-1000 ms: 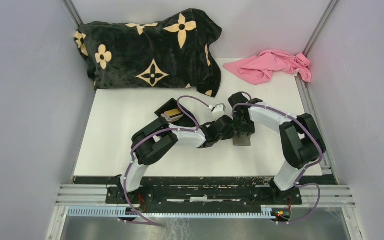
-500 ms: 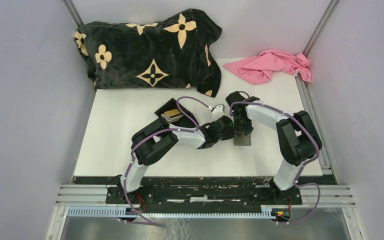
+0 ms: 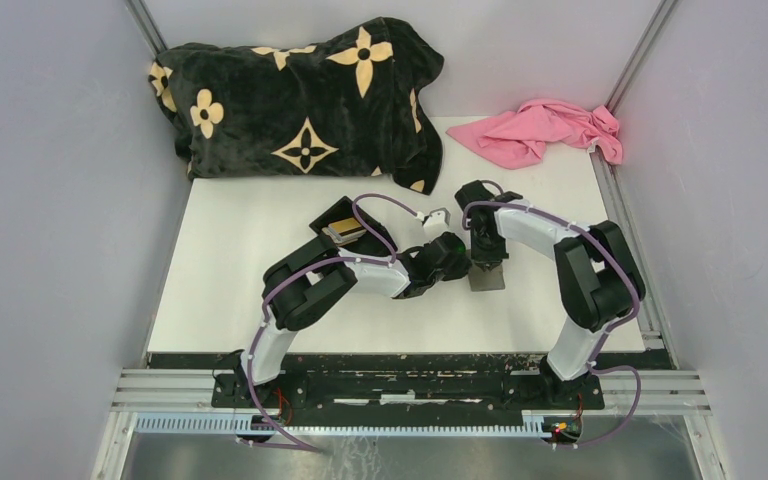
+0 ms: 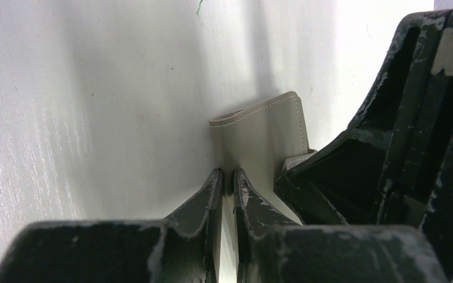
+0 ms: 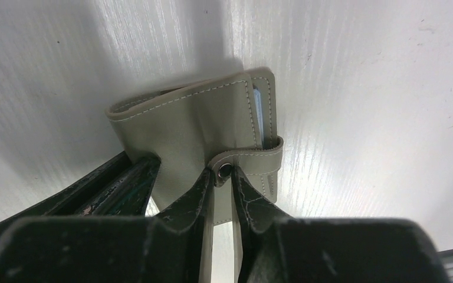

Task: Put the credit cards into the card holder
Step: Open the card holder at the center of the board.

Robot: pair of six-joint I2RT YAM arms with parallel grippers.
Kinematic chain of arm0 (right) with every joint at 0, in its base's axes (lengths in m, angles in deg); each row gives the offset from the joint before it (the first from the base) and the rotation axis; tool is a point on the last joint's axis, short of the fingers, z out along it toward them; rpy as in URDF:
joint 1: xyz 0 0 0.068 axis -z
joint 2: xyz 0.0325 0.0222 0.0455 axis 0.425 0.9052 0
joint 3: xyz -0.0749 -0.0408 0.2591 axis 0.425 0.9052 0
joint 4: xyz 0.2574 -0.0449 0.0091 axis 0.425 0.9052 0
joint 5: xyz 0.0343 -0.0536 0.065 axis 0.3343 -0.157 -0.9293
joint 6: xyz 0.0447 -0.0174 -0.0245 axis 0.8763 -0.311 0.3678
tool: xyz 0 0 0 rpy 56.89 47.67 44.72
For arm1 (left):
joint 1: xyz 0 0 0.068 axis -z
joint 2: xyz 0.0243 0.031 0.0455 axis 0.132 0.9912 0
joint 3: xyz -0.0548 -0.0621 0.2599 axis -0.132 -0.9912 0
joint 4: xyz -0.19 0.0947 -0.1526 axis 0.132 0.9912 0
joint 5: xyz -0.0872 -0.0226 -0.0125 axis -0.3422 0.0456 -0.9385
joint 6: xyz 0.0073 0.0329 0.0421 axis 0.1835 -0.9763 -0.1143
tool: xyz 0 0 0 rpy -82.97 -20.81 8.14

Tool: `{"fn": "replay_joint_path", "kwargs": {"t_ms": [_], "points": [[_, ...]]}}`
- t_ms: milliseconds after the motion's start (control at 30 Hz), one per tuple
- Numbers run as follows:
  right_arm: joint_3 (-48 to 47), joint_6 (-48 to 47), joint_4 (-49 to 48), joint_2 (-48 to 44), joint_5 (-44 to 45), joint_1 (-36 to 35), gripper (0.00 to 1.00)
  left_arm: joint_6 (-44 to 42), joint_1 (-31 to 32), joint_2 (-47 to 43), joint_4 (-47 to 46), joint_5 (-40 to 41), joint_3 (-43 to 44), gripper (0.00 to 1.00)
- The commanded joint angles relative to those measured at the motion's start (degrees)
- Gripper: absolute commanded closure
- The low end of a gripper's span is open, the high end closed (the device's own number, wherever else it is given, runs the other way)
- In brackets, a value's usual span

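Narrowing its jaws over the last second, the right gripper (image 5: 223,180) pinches the clasp tab (image 5: 265,154) of the folded card holder (image 5: 200,118) on the white table (image 3: 230,270). A pale card (image 5: 258,109) shows inside and the left gripper (image 4: 227,180) clamps another edge, so fastening looks near.

The left arm (image 3: 305,290) and right arm (image 3: 590,285) alternate white links with bulky black joints, thin purple cables (image 3: 380,197) looping along them from black bases (image 3: 245,388) at the frame's bottom, and the wrist views show black fingers (image 4: 206,200) with chipped, white-scuffed edges.
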Motion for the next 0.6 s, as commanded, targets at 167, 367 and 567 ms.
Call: {"fn": "replay_joint_path", "kwargs": {"t_ms": [167,367,567], "points": [[-0.5,-0.8,-5.2,-3.7,-0.1,4.5,0.85,-0.9,0.4,7.5,22.4,-3.5,-5.6,0.85],[-0.1,0.8,-6.4,-5.2,-5.7,7.0,0.87,-0.6,0.5,7.7,22.5,-3.4,-6.4,0.85],[-0.6,0.4,-5.7,-6.1,-5.8,8.3,0.89,-0.6,-0.3,6.4,23.6,-1.9,-7.0,0.85]]}}
